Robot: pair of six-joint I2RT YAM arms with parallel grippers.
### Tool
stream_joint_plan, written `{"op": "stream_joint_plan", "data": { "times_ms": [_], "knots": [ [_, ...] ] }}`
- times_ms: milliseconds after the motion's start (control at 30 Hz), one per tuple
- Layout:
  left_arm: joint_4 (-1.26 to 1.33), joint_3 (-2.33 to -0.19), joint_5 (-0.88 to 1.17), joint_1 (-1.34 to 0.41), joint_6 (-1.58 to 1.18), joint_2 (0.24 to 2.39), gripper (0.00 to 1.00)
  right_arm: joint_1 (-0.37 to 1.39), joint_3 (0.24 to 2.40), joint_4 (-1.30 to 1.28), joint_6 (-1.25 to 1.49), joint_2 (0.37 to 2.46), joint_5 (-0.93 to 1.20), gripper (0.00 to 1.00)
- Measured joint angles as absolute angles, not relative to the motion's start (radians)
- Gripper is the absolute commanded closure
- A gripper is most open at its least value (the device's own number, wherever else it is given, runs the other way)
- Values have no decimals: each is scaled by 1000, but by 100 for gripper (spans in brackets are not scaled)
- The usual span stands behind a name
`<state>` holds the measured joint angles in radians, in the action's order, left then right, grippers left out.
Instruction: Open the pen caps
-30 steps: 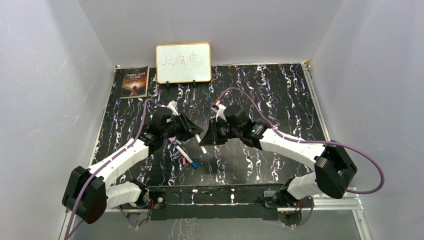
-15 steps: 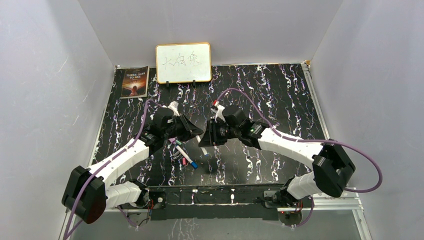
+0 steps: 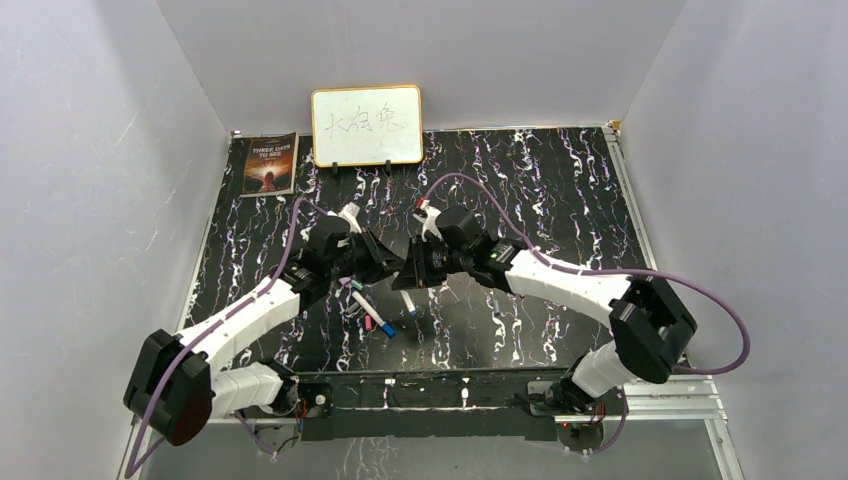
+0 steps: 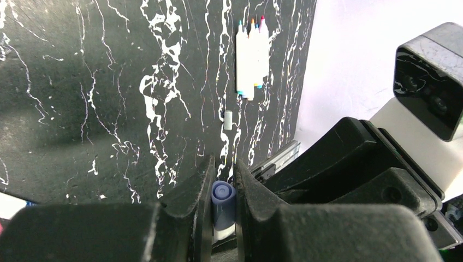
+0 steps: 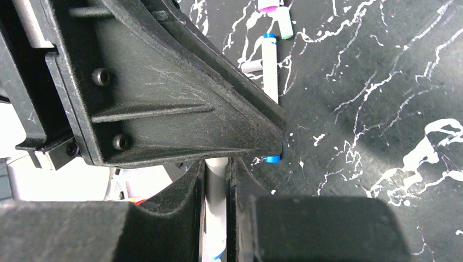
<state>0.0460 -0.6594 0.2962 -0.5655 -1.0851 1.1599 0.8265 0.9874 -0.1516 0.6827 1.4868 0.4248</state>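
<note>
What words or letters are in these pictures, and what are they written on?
"THREE DAYS TO SEE": on the book cover at the table's far left corner; the smaller print under it is too small to read.
Whiteboard: three handwritten black characters, too unclear to read for sure.
Blue pen cap and white pen: no print that I can see.

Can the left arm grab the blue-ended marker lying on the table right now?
Probably not: its end effector is shut on a blue cap, though the marker lies uncovered nearby.
</note>
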Motion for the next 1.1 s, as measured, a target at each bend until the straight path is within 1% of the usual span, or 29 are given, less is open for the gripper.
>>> {"op": "stream_joint_plan", "data": {
  "times_ms": [100, 267, 467, 567, 667, 767, 867, 1000, 1100],
  "knots": [
    [54, -663, 302, -567, -1083, 1188, 100, 835, 938, -130, 689, 1454, 396, 100],
    [110, -673, 385, -564, -1104, 1269, 100, 863, 807, -73, 731, 1346, 315, 100],
    [213, -717, 313, -370, -1127, 1356, 100, 1015, 627, -121, 796, 1141, 328, 100],
    [218, -755, 307, -307, -1122, 1377, 100, 1031, 578, -142, 829, 1060, 315, 100],
    [195, -811, 307, -282, -1097, 1390, 100, 1032, 573, -186, 841, 1010, 281, 100],
    [151, -845, 313, -281, -1055, 1379, 100, 1029, 625, -288, 811, 1016, 212, 100],
    [60, -843, 315, -281, -1007, 1328, 100, 984, 762, -429, 739, 1106, 129, 100],
    [-41, -800, 315, -281, -962, 1208, 100, 815, 943, -553, 611, 1234, 8, 100],
    [-96, -757, 315, -282, -944, 1118, 100, 691, 1039, -616, 527, 1328, -113, 100]
  ]
}}
